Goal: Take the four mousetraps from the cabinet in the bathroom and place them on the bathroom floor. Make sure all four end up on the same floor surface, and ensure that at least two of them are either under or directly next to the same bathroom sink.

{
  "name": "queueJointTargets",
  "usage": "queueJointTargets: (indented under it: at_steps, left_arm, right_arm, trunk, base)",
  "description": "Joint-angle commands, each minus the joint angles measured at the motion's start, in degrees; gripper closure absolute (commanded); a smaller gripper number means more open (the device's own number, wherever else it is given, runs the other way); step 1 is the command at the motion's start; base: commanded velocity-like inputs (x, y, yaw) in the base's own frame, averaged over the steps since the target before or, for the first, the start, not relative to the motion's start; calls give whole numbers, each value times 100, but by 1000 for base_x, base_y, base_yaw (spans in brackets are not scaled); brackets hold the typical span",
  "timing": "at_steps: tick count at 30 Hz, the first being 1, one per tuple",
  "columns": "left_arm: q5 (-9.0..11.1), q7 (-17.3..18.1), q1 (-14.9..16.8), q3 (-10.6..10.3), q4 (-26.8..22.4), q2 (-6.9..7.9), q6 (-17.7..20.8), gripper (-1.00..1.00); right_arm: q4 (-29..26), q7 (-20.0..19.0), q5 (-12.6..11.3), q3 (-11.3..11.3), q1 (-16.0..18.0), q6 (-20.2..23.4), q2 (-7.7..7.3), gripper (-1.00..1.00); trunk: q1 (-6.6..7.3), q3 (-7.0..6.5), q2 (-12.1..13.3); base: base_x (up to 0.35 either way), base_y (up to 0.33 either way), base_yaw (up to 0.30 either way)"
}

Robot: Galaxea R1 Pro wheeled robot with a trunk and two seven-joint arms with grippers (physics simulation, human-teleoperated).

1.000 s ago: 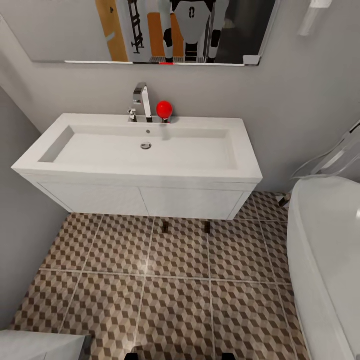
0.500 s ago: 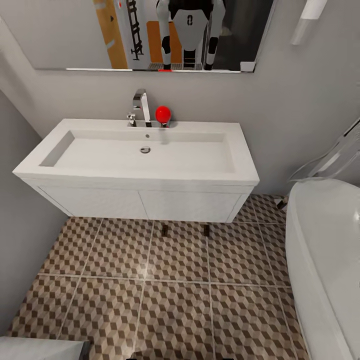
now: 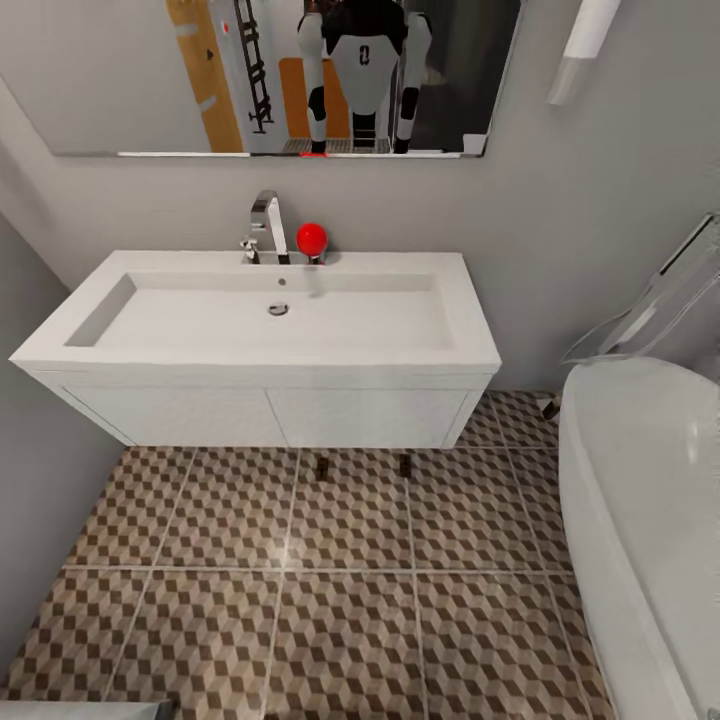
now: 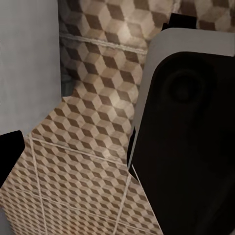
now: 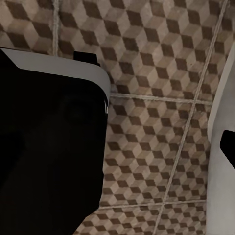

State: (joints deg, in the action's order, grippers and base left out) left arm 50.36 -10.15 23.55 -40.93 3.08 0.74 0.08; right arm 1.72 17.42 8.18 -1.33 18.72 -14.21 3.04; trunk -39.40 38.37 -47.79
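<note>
Left end effector: its wrist view looks down on the brown, beige and white cube-patterned bathroom floor tiles past a dark rounded part of the robot; the fingers are not clear enough to judge, so I cannot tell whether they are spread or pressed together.
Sink: the wide white rectangular shallow basin with its chrome tap sits at 12 o'clock in the head view, long axis running 9 to 3, topping a white two-door vanity.
Mousetraps: two small dark objects stand on the tiles at the vanity's front edge, near 12 o'clock; possibly traps, possibly vanity legs, too small to tell.
Red ball: a glossy red sphere just beside the tap.
Bathtub: white oval tub at 3 o'clock.
Right end effector: its wrist view also looks down at floor tiles; grip state cannot be told.
Nearer arm: neither clearly; both hang low over the floor.
</note>
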Motion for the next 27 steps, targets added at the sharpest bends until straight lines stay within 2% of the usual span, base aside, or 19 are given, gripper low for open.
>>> queueJointTargets:
  at_steps: [1, 27]
  left_arm:
    - [0, -1, 0, 0, 0, 1, 0, -100]
    - [0, 0, 0, -2, 0, 7, -1, -100]
  right_arm:
    - [1, 1, 0, 1, 0, 0, 2, -100]
    - [22, 7, 0, 1, 0, 1, 12, -100]
  trunk:
    - [0, -10, 0]
    - [0, -248, 0]
  base:
    - [0, 0, -98]
    - [0, 0, -112]
